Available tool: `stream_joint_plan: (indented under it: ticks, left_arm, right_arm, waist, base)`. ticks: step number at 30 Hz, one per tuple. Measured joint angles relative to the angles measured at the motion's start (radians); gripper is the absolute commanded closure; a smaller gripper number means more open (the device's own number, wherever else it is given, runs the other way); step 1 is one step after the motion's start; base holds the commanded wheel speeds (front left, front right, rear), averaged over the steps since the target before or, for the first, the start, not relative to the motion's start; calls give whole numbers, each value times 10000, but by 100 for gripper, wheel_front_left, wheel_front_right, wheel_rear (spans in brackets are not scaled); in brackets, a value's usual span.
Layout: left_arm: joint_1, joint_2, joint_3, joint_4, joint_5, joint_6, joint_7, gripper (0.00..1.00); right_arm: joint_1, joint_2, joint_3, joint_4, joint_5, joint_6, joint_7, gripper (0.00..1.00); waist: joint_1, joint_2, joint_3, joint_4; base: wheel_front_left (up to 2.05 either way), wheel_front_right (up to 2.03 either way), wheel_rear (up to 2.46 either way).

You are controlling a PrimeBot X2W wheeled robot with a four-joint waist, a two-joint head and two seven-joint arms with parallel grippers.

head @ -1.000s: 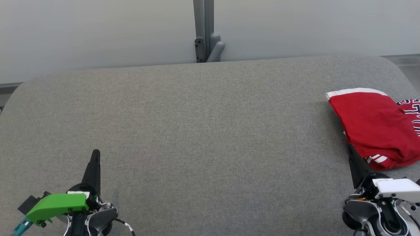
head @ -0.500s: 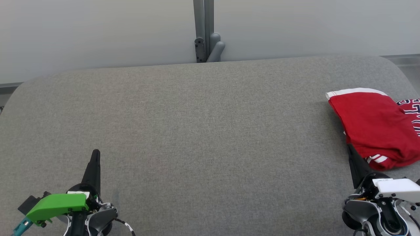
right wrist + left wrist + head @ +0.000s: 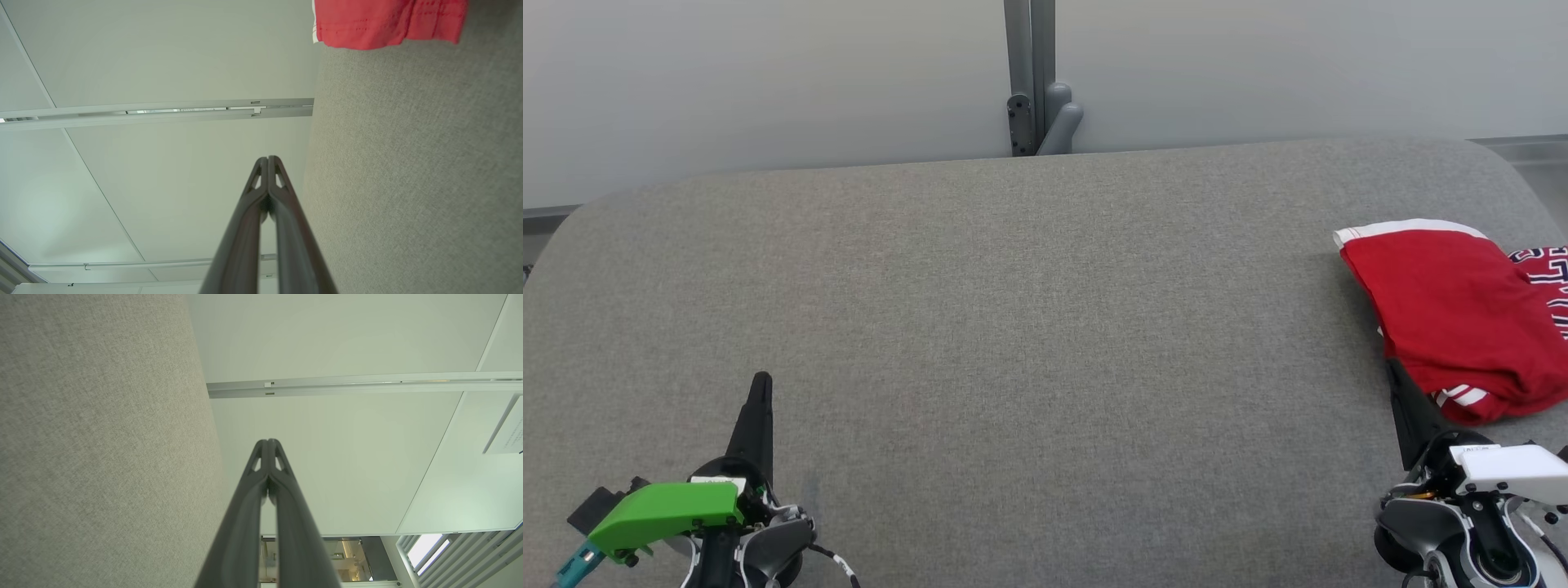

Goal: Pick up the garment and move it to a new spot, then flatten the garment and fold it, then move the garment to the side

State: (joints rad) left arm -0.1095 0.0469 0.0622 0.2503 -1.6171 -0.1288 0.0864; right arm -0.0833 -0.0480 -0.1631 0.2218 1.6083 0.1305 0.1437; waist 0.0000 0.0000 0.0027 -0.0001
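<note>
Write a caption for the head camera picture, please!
Red white-trimmed cloth garment lies on the right of the grey fabric table; left hand and right hand shut, empty.

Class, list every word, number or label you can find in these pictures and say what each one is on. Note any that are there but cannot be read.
No text here can be read in full.
Garment: dark letters edged in white at its right side, cut off by the edge of the head view; unreadable.
Wall sign: lines of print, too small and blurred to read.
</note>
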Motion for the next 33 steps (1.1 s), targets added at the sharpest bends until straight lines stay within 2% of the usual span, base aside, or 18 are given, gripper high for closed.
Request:
stream_joint_plan:
  ticks: [33]
  left_arm:
    - [-1, 0, 2, -2, 0, 0, 0, 100]
  right_arm:
    - [0, 2, 2, 0, 0, 0, 0, 100]
  waist:
    - [0, 0, 0, 0]
  base:
    - [0, 0, 0]
